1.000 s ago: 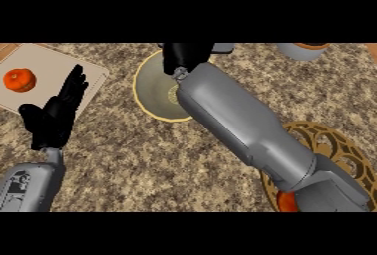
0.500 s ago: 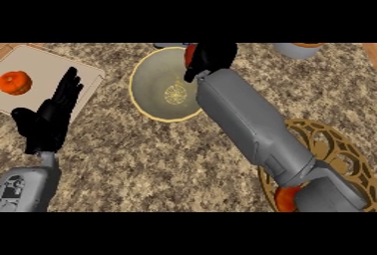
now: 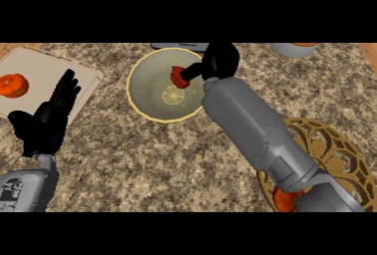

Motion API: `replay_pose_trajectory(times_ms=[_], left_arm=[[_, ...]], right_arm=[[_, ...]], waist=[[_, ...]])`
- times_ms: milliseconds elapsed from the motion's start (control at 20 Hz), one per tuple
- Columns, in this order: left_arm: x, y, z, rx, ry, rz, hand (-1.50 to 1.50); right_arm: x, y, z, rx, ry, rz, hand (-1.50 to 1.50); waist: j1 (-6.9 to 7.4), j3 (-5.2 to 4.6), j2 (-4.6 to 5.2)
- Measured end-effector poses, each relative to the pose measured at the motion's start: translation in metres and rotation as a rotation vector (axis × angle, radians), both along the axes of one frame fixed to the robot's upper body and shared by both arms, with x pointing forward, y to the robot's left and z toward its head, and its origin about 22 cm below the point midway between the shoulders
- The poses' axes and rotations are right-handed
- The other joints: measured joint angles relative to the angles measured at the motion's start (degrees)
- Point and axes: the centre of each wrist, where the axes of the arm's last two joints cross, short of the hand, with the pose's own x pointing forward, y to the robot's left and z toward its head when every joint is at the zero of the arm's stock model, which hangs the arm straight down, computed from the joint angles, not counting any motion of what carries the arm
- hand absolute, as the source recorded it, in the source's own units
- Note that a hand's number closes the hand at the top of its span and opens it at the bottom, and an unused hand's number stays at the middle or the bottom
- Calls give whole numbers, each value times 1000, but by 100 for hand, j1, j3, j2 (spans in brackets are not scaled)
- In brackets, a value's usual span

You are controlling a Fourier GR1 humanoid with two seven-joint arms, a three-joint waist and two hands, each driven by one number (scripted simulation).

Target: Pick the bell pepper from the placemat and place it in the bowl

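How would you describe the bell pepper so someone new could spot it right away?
Find the pale bowl with the yellow rim near the counter's far edge. In it, by the thumb of the black right hand, is the bell pepper, a small red thing. The orange fruit lies on the cutting board instead.

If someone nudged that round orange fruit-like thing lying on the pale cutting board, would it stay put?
Probably not. The round orange fruit-like thing looks ball-shaped, so it would likely roll. The flat pale cutting board shows no raised rim to stop it. It looks firm rather than squashy.
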Motion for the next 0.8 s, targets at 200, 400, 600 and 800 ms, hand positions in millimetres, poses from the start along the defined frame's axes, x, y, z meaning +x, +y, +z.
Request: replay_pose_trajectory(times_ms=[200,400,600,800], left_arm=[[-3,5,-2,-4,10,21,0],[-10,12,-8,-3,17,46,0],[-18,19,-2,-2,24,71,0],[-21,24,-7,-6,23,81,0]], right_arm=[[-5,-5,8,198,-197,-19,-150],[-17,-15,6,351,-315,-43,-150],[-40,-31,-15,442,-325,-52,-150],[-72,-59,-28,502,-339,-41,-150]], waist=[[-142,9,-37],[-261,5,-84],[-399,1,-126],[-497,-2,-140]])
